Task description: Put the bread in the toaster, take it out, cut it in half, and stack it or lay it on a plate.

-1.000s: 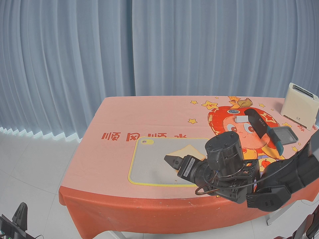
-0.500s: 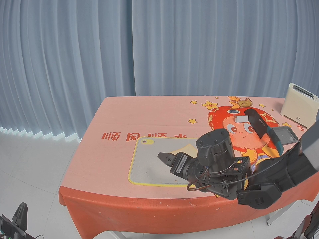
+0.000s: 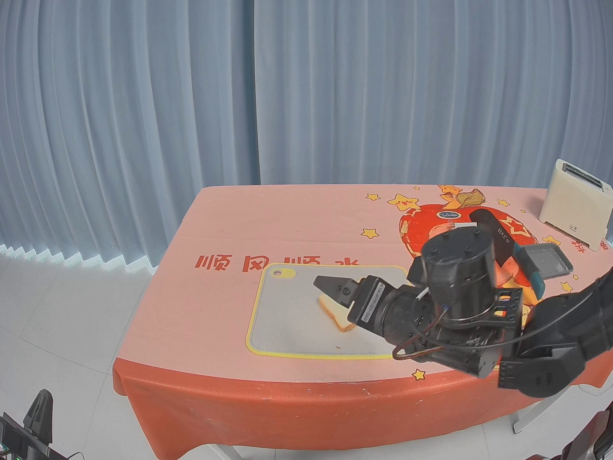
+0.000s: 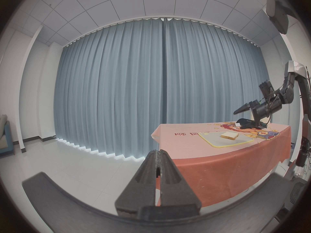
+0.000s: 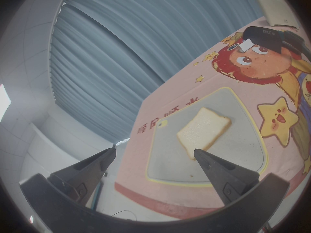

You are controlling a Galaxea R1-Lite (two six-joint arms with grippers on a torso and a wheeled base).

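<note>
Bread (image 3: pixel 334 313) lies uncovered now; right pincer (image 5: pixel 154 150) has lifted away.

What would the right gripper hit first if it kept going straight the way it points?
Probably nothing: the open right gripper points nearly level above the bread and cutting board, toward the left end of the table. Depth is uncertain.

The right arm (image 3: pixel 562 346) comes in low from the robot's right, its wrist bent so that the right end effector (image 3: pixel 332 286) points toward the robot's left, roughly level. Its fingers are spread wide and hold nothing. The left end effector (image 4: pixel 158 152) points level, its fingers pressed together and empty.
</note>
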